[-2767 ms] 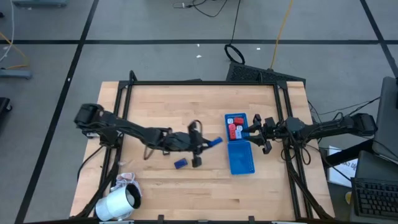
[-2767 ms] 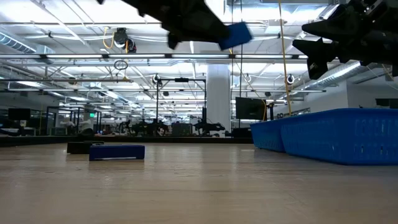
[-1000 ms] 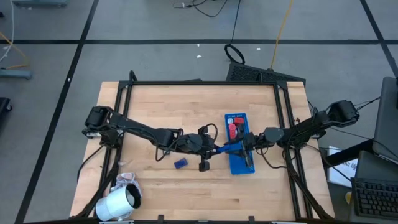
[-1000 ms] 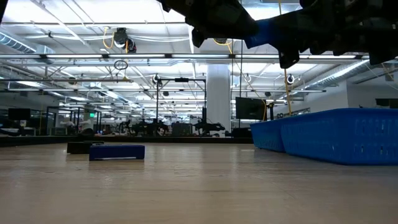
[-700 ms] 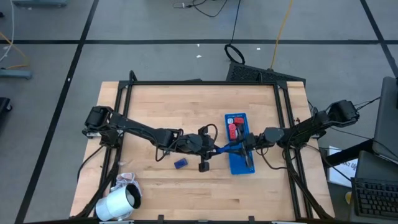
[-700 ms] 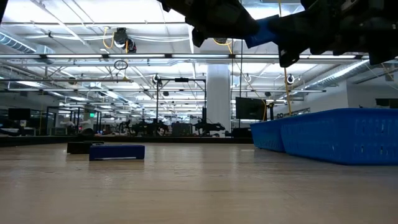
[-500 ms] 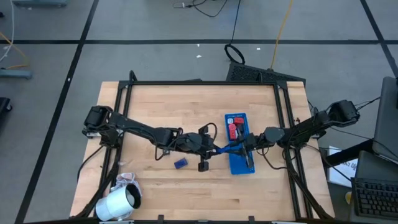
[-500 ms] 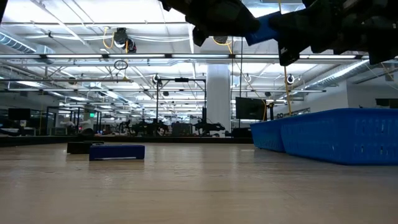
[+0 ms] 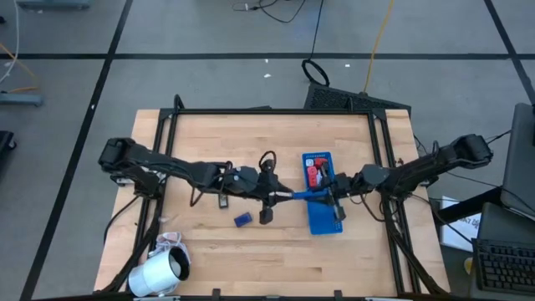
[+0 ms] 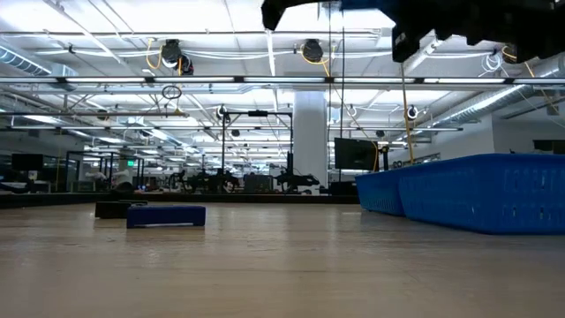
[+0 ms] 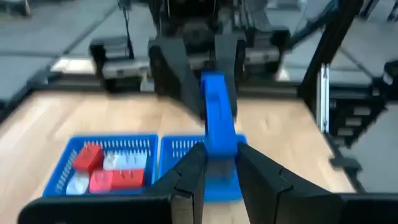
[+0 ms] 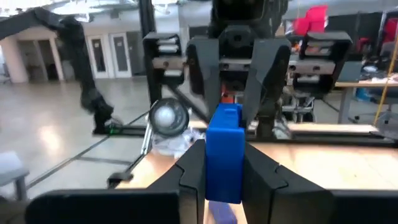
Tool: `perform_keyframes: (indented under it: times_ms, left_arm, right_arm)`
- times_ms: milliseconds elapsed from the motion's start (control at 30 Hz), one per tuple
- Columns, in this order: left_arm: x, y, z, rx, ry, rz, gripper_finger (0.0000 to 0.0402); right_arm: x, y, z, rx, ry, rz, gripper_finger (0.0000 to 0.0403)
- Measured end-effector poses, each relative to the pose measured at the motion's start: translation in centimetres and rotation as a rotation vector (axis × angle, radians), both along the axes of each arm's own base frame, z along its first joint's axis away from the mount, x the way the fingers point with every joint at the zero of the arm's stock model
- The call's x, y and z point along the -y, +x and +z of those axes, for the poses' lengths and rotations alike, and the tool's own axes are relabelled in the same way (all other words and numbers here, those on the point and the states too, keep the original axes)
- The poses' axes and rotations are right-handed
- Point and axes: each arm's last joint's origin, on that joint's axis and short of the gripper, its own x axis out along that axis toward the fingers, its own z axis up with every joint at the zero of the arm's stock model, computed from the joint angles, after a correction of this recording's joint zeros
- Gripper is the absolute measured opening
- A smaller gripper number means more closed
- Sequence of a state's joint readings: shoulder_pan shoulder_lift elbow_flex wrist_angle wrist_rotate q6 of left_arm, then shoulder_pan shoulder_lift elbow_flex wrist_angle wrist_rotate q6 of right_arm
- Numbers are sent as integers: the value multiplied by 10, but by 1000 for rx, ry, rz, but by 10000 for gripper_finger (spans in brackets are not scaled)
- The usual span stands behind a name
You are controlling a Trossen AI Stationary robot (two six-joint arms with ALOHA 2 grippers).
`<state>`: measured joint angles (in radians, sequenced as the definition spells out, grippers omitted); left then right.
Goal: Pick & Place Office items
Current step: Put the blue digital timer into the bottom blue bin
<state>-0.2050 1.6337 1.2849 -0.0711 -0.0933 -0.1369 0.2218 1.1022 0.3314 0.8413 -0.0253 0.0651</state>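
A long blue piece [image 9: 303,196] hangs in the air between my two grippers, over the left rim of the blue tray [image 9: 324,219]. My left gripper [image 9: 280,196] is part open around its left end and my right gripper [image 9: 329,195] is shut on its right end. The tray's far compartment holds red and white pieces [image 9: 315,173], which also show in the left wrist view [image 11: 102,169]. A dark blue block [image 9: 242,220] and a black block [image 9: 266,216] lie flat on the table, and both show in the low view, dark blue [image 10: 166,215] and black [image 10: 110,209]. My left gripper has the blue piece's near end [image 11: 219,149] between its two fingers, which come level from the table's left and lie along the piece. The piece is lifted clear. My right gripper pinches the piece's other end [image 12: 224,146] between its two fingers, which come level from the table's right and lie along it.
A big white roll [image 9: 159,272] lies at the table's near left corner. The black frame rails [image 9: 167,134] stand along the left and right sides. Bare wood lies at the far half of the table [image 9: 251,138].
My left gripper has gone up with the blue piece between it and my right gripper, nearly out of the top of the low view.
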Motion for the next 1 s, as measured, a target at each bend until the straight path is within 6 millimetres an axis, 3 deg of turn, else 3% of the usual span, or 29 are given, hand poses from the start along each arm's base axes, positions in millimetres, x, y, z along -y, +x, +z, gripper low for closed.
perform_keyframes:
  times_ms: [67, 133, 267, 367, 567, 733, 1000]
  left_arm:
    - [0, -4, -2, -37, -4, -12, 86]
    - [3, -3, -2, -32, -6, -25, 86]
    - [0, -1, -7, -58, 0, -6, 87]
    - [1, -2, -9, -68, 5, -9, 87]
    - [3, -9, -2, -47, 47, -45, 88]
    - [-1, -27, -8, -29, 56, -37, 88]
    - [-19, -73, -37, 170, -44, 29, 88]
  right_arm:
    - [0, -2, 4, 18, 3, 8, 53]
    - [-1, -5, -9, -65, -17, 24, 53]
    - [-1, -8, 1, 7, 1, 20, 53]
    - [-1, -12, -8, -59, -5, 29, 53]
    - [-4, -24, 3, -44, 24, 71, 53]
    - [-8, -36, 6, -89, 35, 103, 53]
    - [-9, -46, -17, -358, 95, -30, 53]
